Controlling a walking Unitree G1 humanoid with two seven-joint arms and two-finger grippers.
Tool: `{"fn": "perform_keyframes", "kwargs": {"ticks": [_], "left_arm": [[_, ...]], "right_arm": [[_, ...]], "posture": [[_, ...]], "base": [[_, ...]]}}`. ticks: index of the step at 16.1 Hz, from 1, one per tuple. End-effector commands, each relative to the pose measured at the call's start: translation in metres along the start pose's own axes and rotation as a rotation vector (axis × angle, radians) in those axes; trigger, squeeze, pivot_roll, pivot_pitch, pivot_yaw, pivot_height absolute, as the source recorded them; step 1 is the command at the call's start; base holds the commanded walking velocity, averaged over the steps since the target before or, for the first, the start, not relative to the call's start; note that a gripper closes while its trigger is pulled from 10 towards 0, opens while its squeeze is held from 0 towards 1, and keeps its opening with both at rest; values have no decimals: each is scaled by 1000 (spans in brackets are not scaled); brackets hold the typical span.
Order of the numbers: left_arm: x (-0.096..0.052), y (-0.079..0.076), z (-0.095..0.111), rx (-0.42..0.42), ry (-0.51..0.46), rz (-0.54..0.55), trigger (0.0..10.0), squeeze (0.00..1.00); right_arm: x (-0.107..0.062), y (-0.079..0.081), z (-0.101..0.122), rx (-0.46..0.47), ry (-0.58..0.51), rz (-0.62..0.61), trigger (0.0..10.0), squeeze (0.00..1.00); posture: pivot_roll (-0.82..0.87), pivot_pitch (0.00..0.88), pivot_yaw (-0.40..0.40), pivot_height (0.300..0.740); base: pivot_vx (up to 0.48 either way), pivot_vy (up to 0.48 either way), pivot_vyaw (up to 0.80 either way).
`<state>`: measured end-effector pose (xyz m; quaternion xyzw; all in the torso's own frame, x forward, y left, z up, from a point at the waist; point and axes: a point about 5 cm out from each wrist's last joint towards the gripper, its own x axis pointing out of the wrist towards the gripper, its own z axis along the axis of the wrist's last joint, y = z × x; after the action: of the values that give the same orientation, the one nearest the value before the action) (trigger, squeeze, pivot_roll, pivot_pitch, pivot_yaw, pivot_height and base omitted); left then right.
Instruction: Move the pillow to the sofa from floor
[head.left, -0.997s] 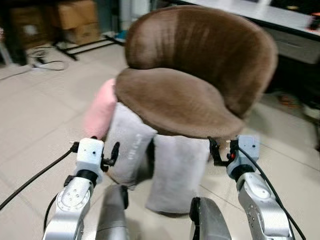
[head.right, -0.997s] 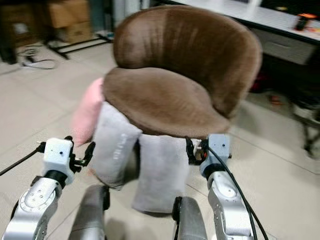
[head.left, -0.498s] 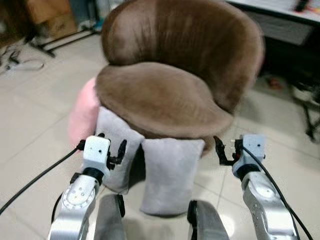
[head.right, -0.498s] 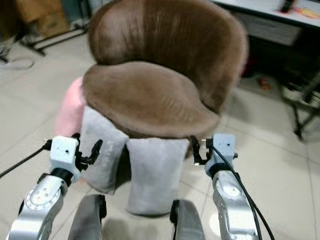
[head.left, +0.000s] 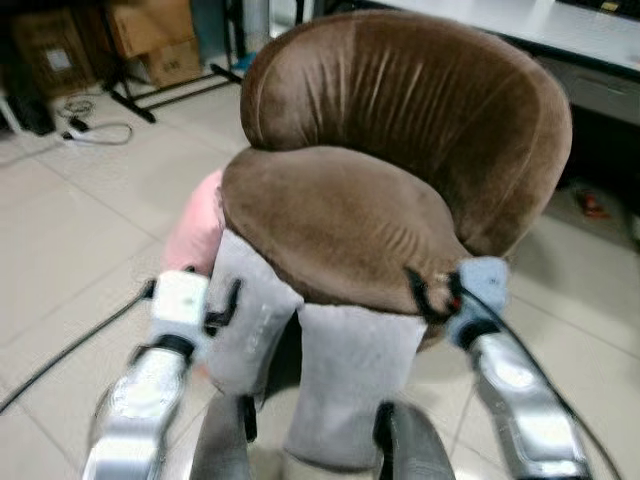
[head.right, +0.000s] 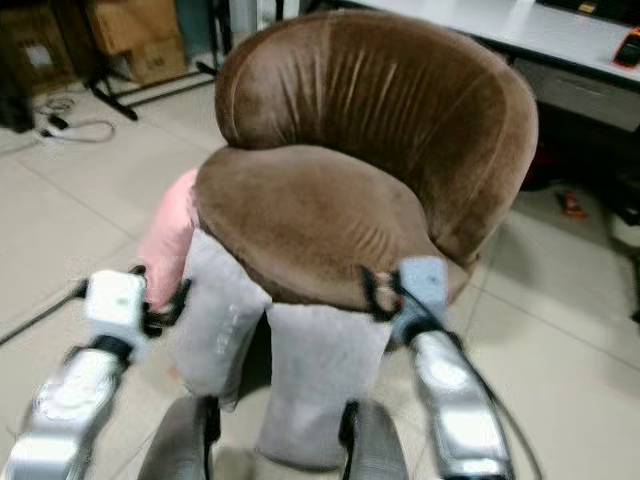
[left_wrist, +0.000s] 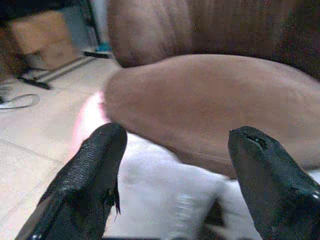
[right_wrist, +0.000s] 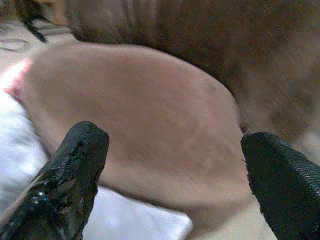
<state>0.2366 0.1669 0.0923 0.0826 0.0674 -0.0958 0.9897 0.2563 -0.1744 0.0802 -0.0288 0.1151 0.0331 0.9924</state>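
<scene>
A brown round sofa chair (head.left: 340, 215) stands right before me on the tiled floor. Two grey pillows lean upright against its front, one (head.left: 250, 320) to the left and one (head.left: 352, 375) in the middle. A pink pillow (head.left: 198, 225) lies on the floor beside the chair's left side. My left gripper (head.left: 225, 303) is open, held just in front of the left grey pillow (left_wrist: 165, 210). My right gripper (head.left: 428, 292) is open at the seat's front right edge (right_wrist: 150, 125), above the middle pillow. Neither holds anything.
Cardboard boxes (head.left: 150, 30) and a metal stand base stand at the back left, with cables (head.left: 92, 128) on the floor. A light desk (head.left: 540, 25) runs behind the chair at the right. My own legs (head.left: 410, 450) show at the bottom.
The whole view has shifted as I moved. Both arms are blurred and have come up closer to the chair; the right gripper now overlaps the seat's front edge.
</scene>
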Motion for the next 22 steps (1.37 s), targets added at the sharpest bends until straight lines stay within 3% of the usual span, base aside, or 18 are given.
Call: {"fn": "perform_keyframes", "kwargs": {"ticks": [1, 10, 22], "left_arm": [[-1, 0, 0, 33, -2, -15, 10000, 0], [6, 10, 3, 41, 2, -2, 10000, 0], [1, 16, 3, 58, 14, -14, 10000, 0]], "right_arm": [[0, 0, -1, 21, 0, 2, 10000, 0], [8, 3, -11, 124, 70, 40, 10000, 0], [12, 16, -16, 151, 87, 100, 10000, 0]], "posture": [[23, 0, -59, 551], [23, 0, -49, 466], [46, 0, -37, 346]], "base": [[0, 0, 0], [0, 0, 0], [0, 0, 0]]}}
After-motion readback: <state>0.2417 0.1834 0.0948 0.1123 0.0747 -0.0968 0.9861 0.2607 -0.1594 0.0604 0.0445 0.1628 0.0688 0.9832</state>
